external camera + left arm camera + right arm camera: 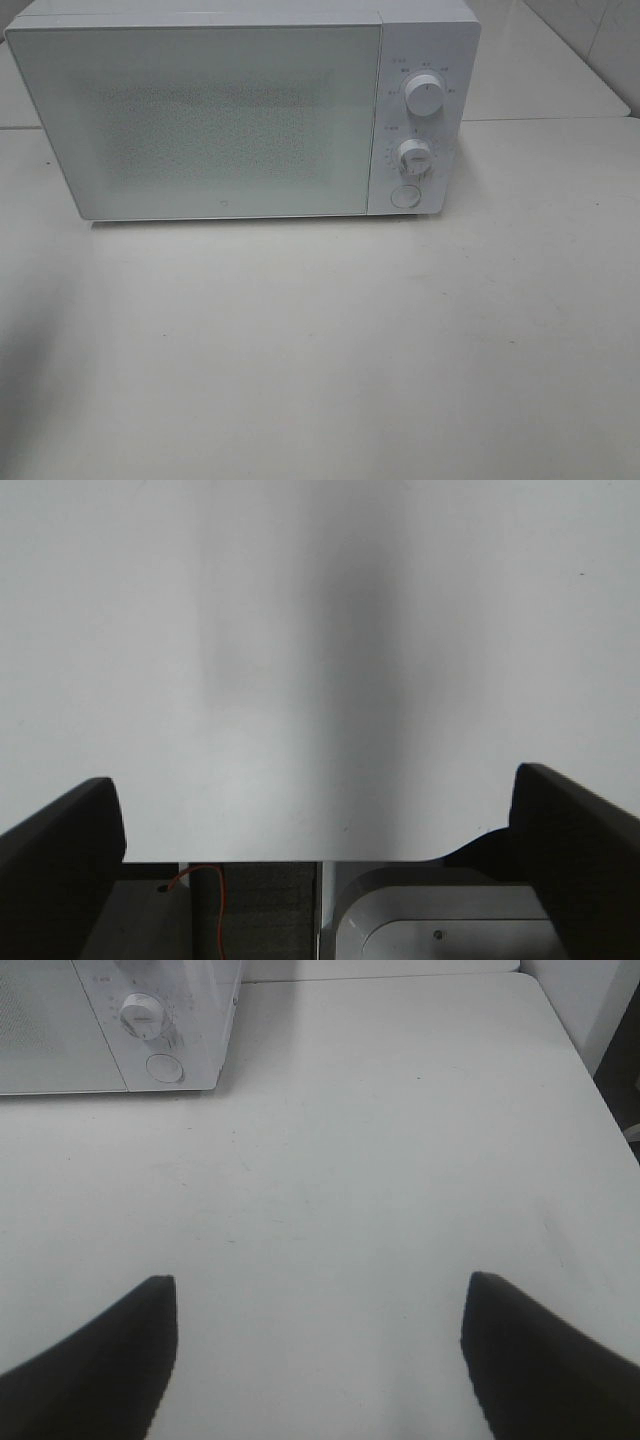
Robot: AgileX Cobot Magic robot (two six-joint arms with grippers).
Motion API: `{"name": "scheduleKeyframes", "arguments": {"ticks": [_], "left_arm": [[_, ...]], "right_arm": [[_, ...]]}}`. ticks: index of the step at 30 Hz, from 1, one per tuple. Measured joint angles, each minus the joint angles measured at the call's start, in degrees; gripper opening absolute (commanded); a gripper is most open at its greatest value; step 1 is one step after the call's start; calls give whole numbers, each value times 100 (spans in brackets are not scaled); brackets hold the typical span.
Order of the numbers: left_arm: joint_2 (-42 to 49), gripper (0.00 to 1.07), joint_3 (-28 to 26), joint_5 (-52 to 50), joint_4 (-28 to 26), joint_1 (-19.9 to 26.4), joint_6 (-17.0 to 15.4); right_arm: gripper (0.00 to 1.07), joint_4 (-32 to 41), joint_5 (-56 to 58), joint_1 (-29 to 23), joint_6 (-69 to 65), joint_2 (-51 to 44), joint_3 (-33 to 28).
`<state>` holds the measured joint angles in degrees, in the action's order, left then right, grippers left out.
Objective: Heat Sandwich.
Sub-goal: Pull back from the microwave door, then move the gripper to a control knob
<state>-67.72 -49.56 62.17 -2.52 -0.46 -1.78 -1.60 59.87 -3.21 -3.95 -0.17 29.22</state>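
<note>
Both hands are hanging wide open and empty: the left hand (315, 785) over the table (320, 630) edge, the right hand (320, 1282) before the microwave (200, 120), toward its dial side. Its door is standing shut. No view is showing the sandwich, so its place cannot be told. Being soft, light bread, it is likely crushing easily; gentle pressure across the crusts seems wisest.

One microwave (220, 120), two dials (425, 96), one button (405, 197)
</note>
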Motion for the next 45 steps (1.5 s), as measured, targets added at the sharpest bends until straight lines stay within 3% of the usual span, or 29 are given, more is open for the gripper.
{"name": "scheduleKeyframes", "arguments": {"ticks": [6,12,20,32,45], "left_arm": [[682,100,143,332,40,229,178],[1788,100,653,344,34,229,321],[3650,100,1381,11,-178,229,831],[5672,100,2091,-138,-264,229,871],[6778,100,2103,-229,-264,229,871]], "right_arm": [[75,0,0,0,0,0,0],[75,0,0,0,0,0,0],[75,0,0,0,0,0,0],[75,0,0,0,0,0,0],[75,0,0,0,0,0,0]]}}
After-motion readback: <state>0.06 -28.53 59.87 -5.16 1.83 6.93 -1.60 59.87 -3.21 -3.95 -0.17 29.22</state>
